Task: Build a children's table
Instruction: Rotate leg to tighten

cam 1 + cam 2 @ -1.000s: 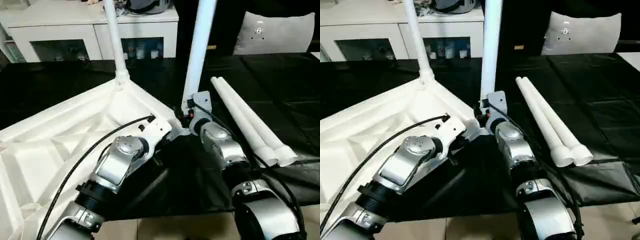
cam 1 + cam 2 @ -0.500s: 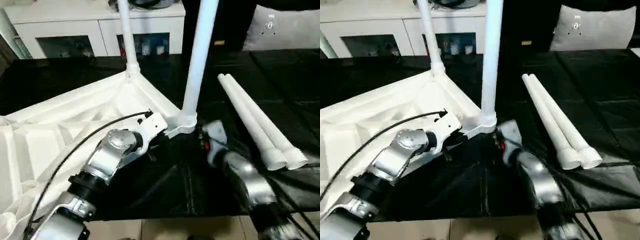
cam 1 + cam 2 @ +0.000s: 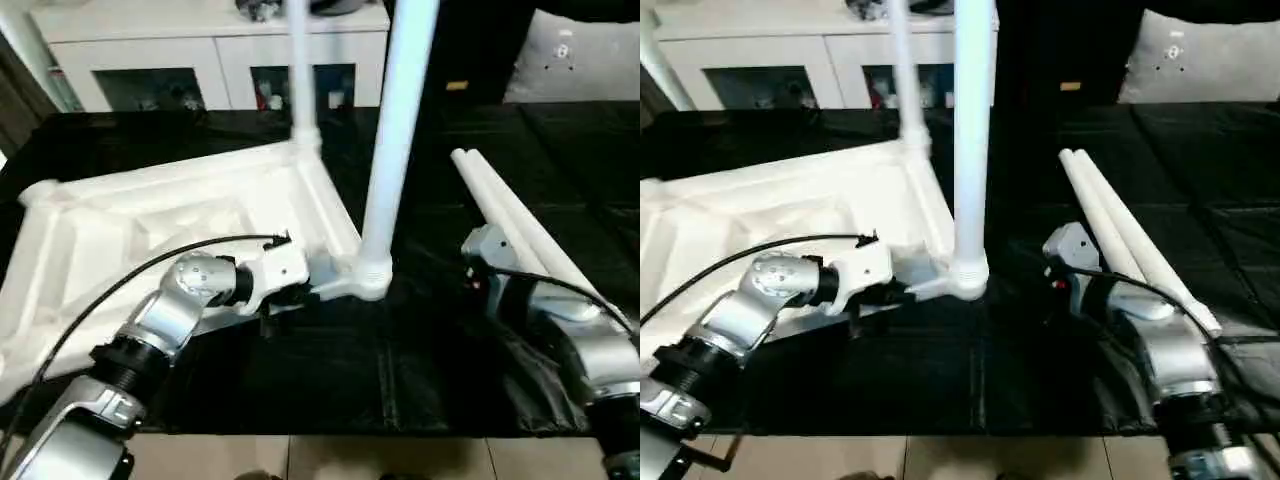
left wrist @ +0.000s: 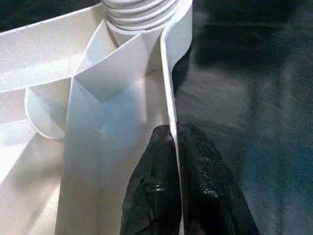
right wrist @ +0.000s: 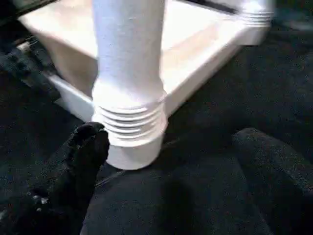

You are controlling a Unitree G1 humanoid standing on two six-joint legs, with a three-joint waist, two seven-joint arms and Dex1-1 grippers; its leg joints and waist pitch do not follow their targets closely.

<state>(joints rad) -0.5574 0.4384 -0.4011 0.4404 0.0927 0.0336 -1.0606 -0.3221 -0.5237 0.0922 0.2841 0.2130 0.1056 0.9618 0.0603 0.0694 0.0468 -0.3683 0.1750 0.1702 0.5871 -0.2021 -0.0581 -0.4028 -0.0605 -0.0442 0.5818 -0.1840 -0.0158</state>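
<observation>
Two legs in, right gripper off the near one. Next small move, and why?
Probably swing the open right gripper back left to the near leg's base: near leg stands seated, left gripper pinches the tabletop rim, steadying it.

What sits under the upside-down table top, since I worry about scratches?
The table top lies ribbed side up on a black cloth that spreads around it. What the cloth itself covers cannot be seen. The left gripper pinches the top's rim.
</observation>
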